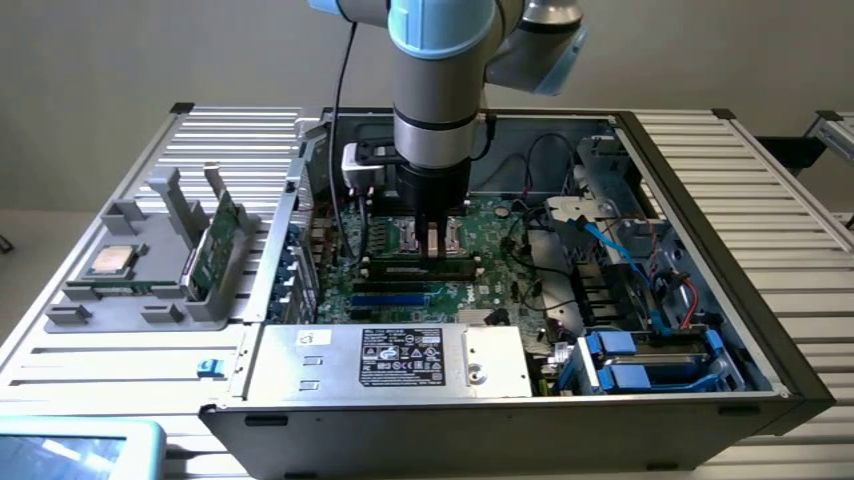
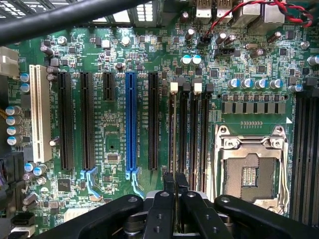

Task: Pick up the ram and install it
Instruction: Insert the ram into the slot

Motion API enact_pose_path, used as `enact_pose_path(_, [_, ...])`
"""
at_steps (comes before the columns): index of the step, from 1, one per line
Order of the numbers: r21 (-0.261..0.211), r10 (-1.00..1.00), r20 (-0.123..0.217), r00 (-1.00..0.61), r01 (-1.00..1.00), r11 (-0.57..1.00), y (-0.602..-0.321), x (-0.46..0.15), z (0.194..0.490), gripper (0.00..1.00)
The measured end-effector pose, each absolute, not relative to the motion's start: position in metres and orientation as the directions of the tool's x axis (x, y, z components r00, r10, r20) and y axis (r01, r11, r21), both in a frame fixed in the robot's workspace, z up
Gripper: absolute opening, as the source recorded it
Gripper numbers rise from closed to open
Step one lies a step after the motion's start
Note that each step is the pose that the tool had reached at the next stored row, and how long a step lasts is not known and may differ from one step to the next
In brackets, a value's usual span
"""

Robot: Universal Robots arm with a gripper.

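The claw (image 1: 434,252) is lowered into the open case, directly above the bank of 4 memory slots (image 2: 189,134) on the motherboard (image 2: 109,124). Its 2 fingers (image 2: 168,185) are drawn narrow, almost meeting, with a thin slit left between them. Whether anything is pinched in that slit cannot be told.

The ram (image 1: 218,250) that is plainly seen stands on its long edge in the grey fixture (image 1: 120,305). This is outside the case and well apart from the claw, toward the exterior view's left, near the silver processor chip (image 1: 110,260). Its long axis runs from the fixture's near side to its far side, with its flat faces turned sideways. That is roughly crosswise to the slots below the claw, which run along the exterior view's left-right line.

Because the claw is set at the slots, the seating step is judged to be in hand, though this cannot be confirmed. Seating calls for the stick's long axis to be matched to 1 slot and for pressure to be applied straight down.
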State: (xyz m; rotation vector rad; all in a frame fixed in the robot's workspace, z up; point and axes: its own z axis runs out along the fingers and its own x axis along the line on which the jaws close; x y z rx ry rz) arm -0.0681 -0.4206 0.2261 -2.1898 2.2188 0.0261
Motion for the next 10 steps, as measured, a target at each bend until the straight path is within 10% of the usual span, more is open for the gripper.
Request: enact_pose_path(10, [-0.005,-0.999,-0.029,-0.013,-1.000,0.013,-0.4206,-0.0681,0.2209,0.19])
